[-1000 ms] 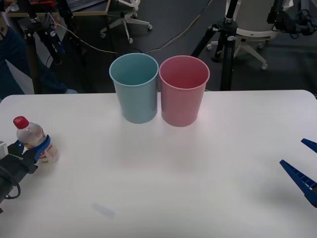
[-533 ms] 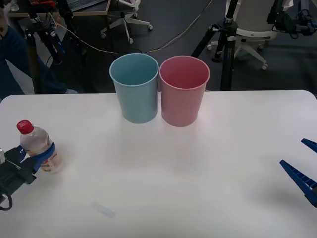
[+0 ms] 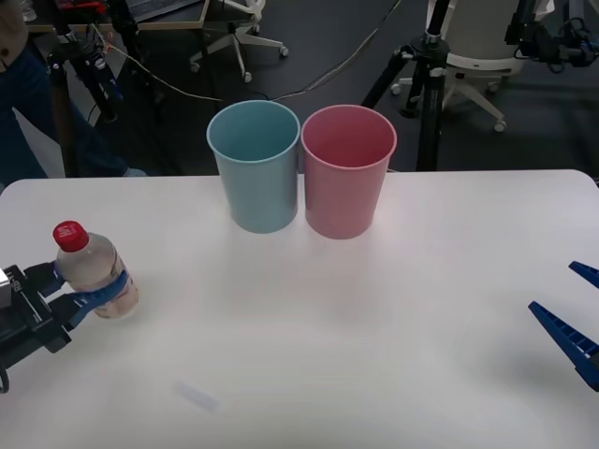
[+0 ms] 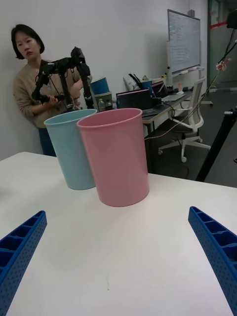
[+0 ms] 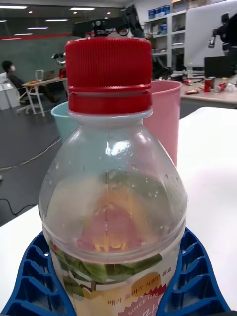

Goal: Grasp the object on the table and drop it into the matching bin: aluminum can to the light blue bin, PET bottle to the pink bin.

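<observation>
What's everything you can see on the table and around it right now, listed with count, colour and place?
PET bottle: one, clear with red cap, near the table's left edge, held upright.
Light blue bin: one, far middle of table, left of the pink one.
Pink bin: one, beside the blue bin.
Table: one, white.
Left end effector: blue fingers shut around the bottle.
Right end effector: blue fingers open, at the table's right edge.

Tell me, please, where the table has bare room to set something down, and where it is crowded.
The table is bare between the bottle in the left gripper and the open right gripper, in front of both bins. It is crowded at the back middle: the light blue bin and pink bin stand side by side.
</observation>
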